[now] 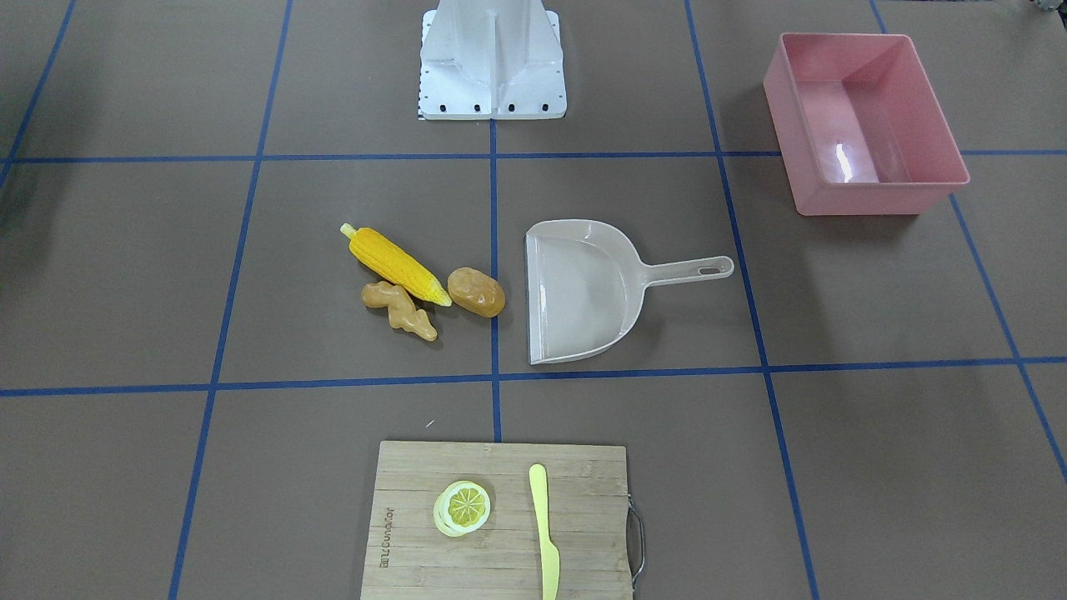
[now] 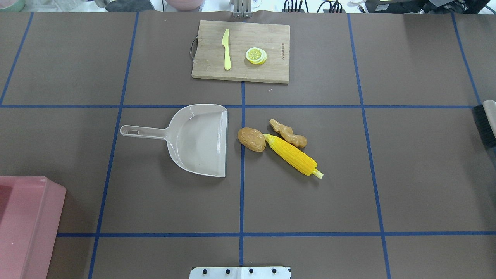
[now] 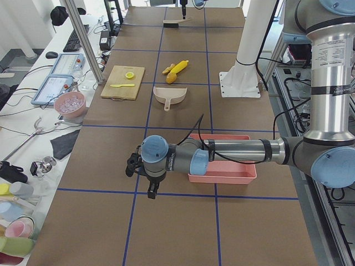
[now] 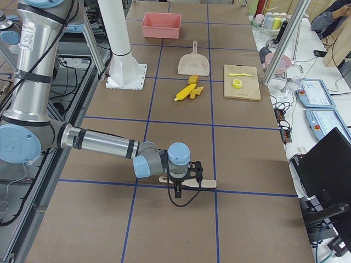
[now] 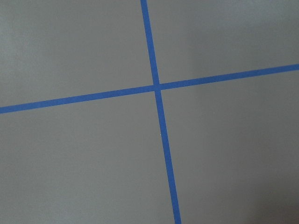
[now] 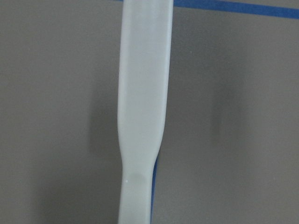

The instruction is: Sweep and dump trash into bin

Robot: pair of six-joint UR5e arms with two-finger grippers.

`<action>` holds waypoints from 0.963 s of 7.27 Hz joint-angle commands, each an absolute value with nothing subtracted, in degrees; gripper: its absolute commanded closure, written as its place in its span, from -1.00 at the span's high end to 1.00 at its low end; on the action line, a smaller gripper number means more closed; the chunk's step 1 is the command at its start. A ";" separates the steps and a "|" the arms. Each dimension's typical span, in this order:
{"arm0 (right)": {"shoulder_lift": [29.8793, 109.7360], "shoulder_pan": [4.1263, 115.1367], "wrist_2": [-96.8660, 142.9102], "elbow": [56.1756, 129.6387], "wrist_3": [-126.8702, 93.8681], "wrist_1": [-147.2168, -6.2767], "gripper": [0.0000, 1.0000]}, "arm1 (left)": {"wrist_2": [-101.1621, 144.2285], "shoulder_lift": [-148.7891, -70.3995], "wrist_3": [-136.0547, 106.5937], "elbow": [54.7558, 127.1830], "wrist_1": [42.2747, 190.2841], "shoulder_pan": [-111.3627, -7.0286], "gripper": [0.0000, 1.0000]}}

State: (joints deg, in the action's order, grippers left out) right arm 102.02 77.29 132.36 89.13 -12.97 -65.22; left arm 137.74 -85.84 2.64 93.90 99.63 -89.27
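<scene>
Just off the beige plastic dustpan, mouth side, lay the orange-brown toy potato, tan ginger root and yellow corn cob; the pink plastic tub stood well apart, handle side.

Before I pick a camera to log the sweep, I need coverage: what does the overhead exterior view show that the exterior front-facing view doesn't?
Overhead only: a brush at the view's right edge. Front-facing only: the whole pink bin, its inside empty; overhead clips it to one corner. Both: the beige dustpan, corn cob, ginger root, potato, and the cutting board with lemon slice and pale yellow knife.
</scene>
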 commanded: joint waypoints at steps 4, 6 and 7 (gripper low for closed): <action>103.44 74.01 132.36 89.03 -18.81 -65.30 0.99 | 137.37 -100.68 3.08 100.97 77.30 -85.19 0.98; 103.45 73.22 132.45 89.12 -18.90 -66.44 0.55 | 137.29 -110.26 3.08 101.34 73.57 -76.07 0.99; 103.27 73.21 132.45 89.38 -18.81 -67.75 -0.21 | 135.54 -113.87 2.90 101.16 73.39 -71.76 0.99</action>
State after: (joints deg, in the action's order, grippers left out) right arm 103.37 73.46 132.42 89.18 -18.83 -66.45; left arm 136.92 -108.74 3.04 101.19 74.41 -77.36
